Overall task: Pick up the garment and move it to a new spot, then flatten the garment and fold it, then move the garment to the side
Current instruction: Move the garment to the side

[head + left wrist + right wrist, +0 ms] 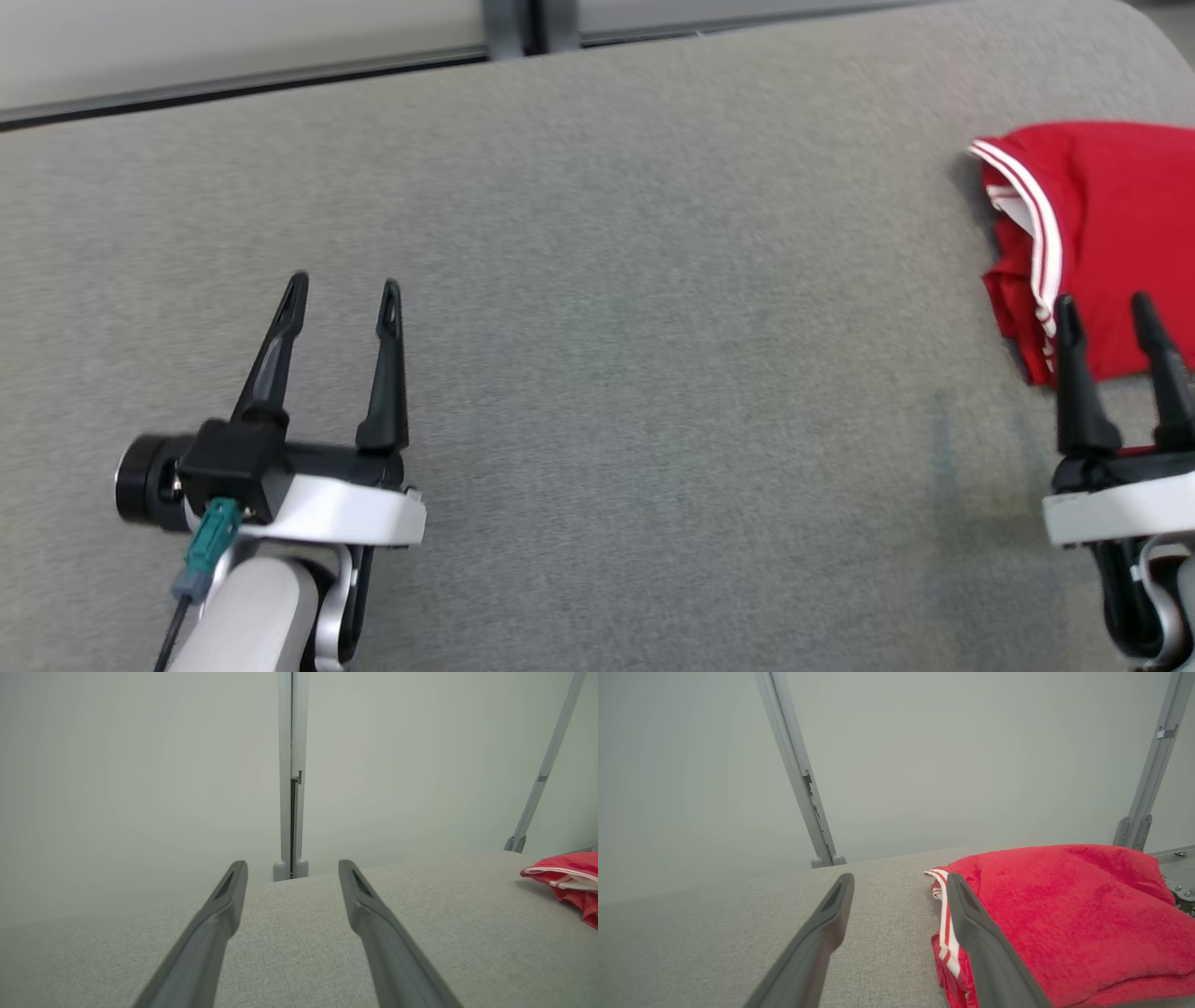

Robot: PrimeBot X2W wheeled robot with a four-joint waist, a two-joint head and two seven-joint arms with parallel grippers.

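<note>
A folded red garment (1097,243) with white-striped trim lies at the far right of the grey fabric surface (653,327). My right gripper (1106,313) is open just above the garment's near edge, fingers spread with nothing between them. In the right wrist view the garment (1064,919) bulks to the right of my right gripper (899,882), its striped edge beside one finger. My left gripper (344,294) hovers open over bare fabric at the lower left, far from the garment. The left wrist view has the left gripper (292,868) open and the garment (567,879) at the right edge.
The padded grey surface ends at a back edge with a pale wall (233,37) and grey metal posts (292,765) behind it. A slanted post (1150,765) and a bracket stand just beyond the garment on the right.
</note>
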